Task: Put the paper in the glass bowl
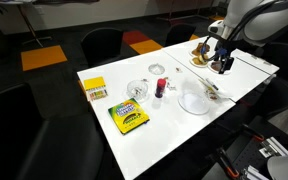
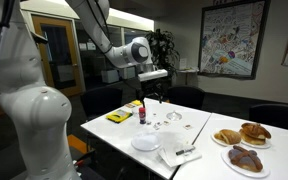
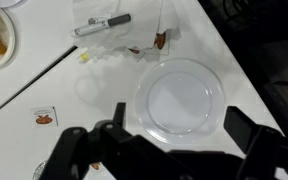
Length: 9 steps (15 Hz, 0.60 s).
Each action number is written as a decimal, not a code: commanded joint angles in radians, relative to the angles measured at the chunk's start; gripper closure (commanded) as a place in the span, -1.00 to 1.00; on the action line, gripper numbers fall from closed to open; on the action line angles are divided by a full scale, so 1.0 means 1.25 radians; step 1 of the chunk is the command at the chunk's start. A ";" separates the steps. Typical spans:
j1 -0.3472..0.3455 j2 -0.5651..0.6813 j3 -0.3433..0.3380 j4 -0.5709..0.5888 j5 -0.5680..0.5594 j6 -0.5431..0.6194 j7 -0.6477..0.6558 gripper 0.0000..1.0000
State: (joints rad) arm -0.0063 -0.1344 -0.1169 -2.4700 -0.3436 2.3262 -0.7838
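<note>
Nothing done yet, I judge: the paper [image 3: 119,38] lies on the tabletop [image 3: 44,80] just beside the white plate [image 3: 179,100], the glass bowl [image 1: 137,90] well apart on the plate's opposite side. My tool [image 3: 174,125] hangs spread, empty, over that plate.

A long white table [image 1: 179,132] stands on dark carpet with orange squares [image 1: 42,58], and dark chairs [image 1: 102,42] are set around it. In an exterior view a framed poster [image 2: 229,38] hangs on the pale wall, with a leafy plant [image 2: 165,44] and a wood-framed door [image 2: 60,50] behind.
</note>
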 commanded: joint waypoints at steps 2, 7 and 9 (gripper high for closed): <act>-0.016 0.032 0.010 0.023 -0.082 -0.001 -0.142 -1.00; -0.015 0.015 0.019 0.008 -0.105 -0.001 -0.123 -1.00; -0.013 0.020 0.025 0.014 -0.121 -0.006 -0.116 -1.00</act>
State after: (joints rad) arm -0.0114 -0.1154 -0.1072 -2.4605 -0.4772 2.3265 -0.9383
